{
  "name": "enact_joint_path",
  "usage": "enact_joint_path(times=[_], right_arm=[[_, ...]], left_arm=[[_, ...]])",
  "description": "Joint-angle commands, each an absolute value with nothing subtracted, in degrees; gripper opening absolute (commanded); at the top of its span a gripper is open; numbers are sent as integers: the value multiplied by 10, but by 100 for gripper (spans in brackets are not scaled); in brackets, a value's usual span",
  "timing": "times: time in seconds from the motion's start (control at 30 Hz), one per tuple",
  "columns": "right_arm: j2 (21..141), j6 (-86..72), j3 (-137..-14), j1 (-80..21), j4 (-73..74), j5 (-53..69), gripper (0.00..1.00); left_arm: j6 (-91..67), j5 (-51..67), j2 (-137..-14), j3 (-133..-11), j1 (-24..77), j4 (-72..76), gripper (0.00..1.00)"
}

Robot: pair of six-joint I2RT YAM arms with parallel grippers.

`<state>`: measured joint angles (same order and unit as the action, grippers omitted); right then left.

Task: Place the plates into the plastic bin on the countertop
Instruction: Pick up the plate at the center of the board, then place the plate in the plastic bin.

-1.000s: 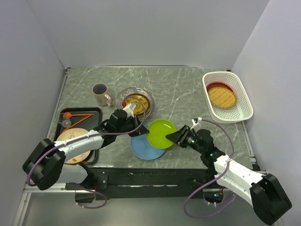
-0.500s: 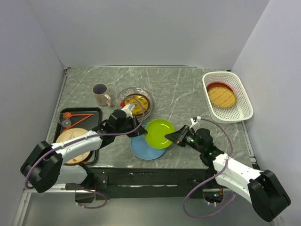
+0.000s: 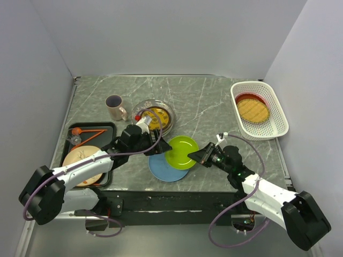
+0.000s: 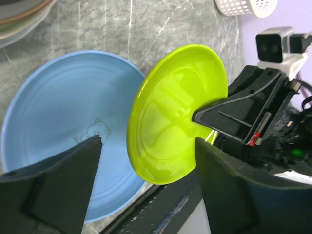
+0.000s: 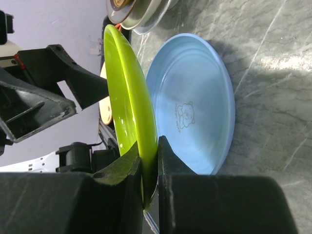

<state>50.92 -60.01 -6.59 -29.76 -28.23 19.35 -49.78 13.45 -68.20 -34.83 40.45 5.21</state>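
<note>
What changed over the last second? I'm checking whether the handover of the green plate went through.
The right gripper closed on the rim of the green plate, and the left gripper opened and let it go. The plate hardly shifted. Blue plate, mug, tray and plastic bin stayed put.

Tilted green plate (image 3: 179, 152) above flat blue plate (image 3: 159, 170)

right gripper (image 4: 207, 115) pinches green plate (image 4: 163, 124) over blue plate (image 4: 58, 122).
</note>
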Motion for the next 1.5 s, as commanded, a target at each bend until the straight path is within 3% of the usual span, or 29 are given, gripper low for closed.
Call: enact_joint_path(times=[0.0, 0.2, 0.5, 1.07, 1.47], right_arm=[[487, -594, -74, -301, -291, 184, 0], [440, -590, -66, -301, -248, 165, 0], [416, -584, -69, -301, -203, 156, 0], [562, -563, -125, -257, -282, 203, 0], [606, -544, -177, -156, -272, 266, 0]], left_arm=[[-488, 133, -679, -351, 407, 74, 86], [-482, 146, -706, -356, 407, 95, 95], [-482, 142, -726, -359, 407, 118, 98], [-479, 91, -651, -326, 406, 85, 99], [-473, 54, -579, -309, 406, 26, 99]])
